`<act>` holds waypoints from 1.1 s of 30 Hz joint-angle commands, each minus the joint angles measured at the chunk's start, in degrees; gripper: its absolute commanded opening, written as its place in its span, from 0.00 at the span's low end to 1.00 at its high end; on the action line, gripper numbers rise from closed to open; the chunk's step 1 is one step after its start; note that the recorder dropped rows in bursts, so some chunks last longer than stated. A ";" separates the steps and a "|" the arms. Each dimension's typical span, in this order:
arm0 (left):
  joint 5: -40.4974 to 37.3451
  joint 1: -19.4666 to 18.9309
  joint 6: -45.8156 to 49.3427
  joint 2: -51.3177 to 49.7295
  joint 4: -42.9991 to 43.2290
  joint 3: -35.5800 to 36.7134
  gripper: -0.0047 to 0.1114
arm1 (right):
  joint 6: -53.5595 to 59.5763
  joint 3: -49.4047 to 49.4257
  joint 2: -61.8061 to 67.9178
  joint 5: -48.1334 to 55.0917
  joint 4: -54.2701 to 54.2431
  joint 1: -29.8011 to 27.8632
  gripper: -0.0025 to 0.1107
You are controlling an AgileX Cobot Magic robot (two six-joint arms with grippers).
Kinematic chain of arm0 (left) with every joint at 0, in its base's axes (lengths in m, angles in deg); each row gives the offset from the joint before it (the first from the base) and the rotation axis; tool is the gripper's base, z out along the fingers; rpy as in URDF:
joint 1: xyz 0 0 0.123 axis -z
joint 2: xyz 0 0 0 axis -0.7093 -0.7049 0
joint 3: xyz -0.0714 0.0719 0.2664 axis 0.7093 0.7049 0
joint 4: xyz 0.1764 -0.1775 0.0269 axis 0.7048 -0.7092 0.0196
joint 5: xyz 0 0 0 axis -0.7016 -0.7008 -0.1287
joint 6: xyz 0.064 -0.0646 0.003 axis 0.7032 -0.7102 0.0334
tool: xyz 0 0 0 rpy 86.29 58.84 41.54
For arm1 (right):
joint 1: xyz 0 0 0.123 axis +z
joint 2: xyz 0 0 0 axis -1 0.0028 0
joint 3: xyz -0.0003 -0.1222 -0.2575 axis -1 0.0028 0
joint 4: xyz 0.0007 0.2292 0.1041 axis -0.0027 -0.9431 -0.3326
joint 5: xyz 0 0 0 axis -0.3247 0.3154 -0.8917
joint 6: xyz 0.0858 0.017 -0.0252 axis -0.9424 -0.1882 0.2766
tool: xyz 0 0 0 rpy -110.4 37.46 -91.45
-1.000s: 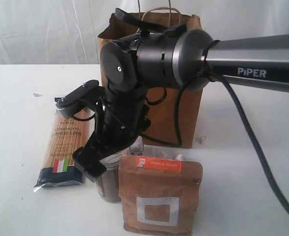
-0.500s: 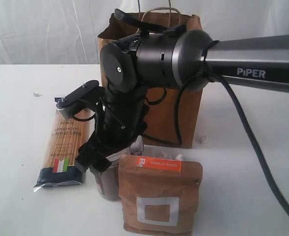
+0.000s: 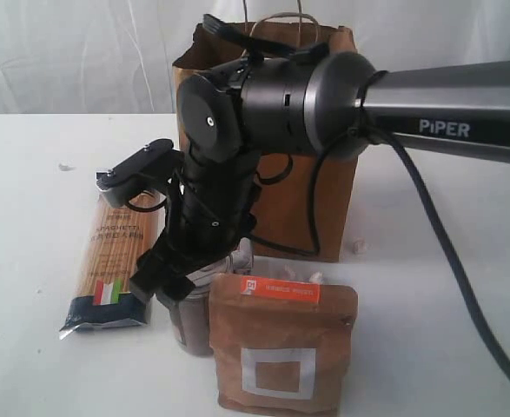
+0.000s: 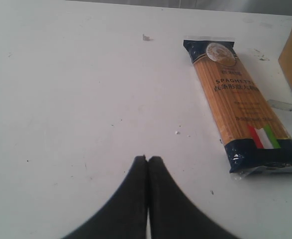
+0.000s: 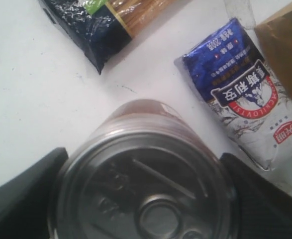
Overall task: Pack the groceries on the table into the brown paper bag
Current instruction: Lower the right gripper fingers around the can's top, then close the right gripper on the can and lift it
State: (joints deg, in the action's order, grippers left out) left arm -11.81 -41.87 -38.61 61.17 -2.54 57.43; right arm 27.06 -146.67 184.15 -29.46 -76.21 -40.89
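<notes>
**Two grippers, one tin held**

One tin (image 5: 150, 204) stood upright on the table (image 4: 61, 99) in front of the bag (image 3: 333, 200). The right gripper (image 5: 143, 159) gripped it from above, with a finger against each side of the rim and the jaws fairly wide apart. The brown pouch (image 3: 282, 347) sat just beside the tin, also in front of the bag. The pasta packet (image 3: 115, 252) lay flat to the left of the bag, toward the left arm's side. The left gripper (image 4: 146, 158) hung over bare table, fingers pressed together, holding nothing.
</notes>
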 commanded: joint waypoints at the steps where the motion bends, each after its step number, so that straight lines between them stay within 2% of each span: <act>1: 0.28 0.35 -0.04 0.22 0.09 0.09 0.04 | 0.41 0.14 0.02 2.03 0.42 -0.32 0.33; 3: 0.28 0.35 -0.04 0.22 0.09 0.09 0.04 | 0.01 0.14 0.02 2.03 0.42 -0.32 0.20; 7: 0.28 0.35 -0.04 0.22 0.09 0.09 0.04 | -2.41 0.14 0.02 1.67 0.42 -0.32 0.02; 14: 0.28 0.35 -0.04 0.22 0.09 0.09 0.04 | -2.41 -3.65 -1.99 7.36 -0.37 -0.32 0.02; 21: 0.28 0.35 -0.04 0.22 0.09 0.09 0.04 | -2.41 -4.40 -5.99 5.18 -0.89 -0.32 0.02; 28: 0.28 0.35 -0.04 0.22 0.09 0.09 0.04 | 3.62 -6.06 -11.18 6.02 -16.65 -0.32 0.02; 33: 0.28 0.35 -0.04 0.22 0.09 0.09 0.04 | 3.64 -6.17 -18.08 4.86 -11.18 -0.42 0.02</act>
State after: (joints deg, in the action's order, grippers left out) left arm -11.81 -41.87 -38.61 61.17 -2.54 57.43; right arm 30.15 -152.17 169.22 -23.53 -90.05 -40.89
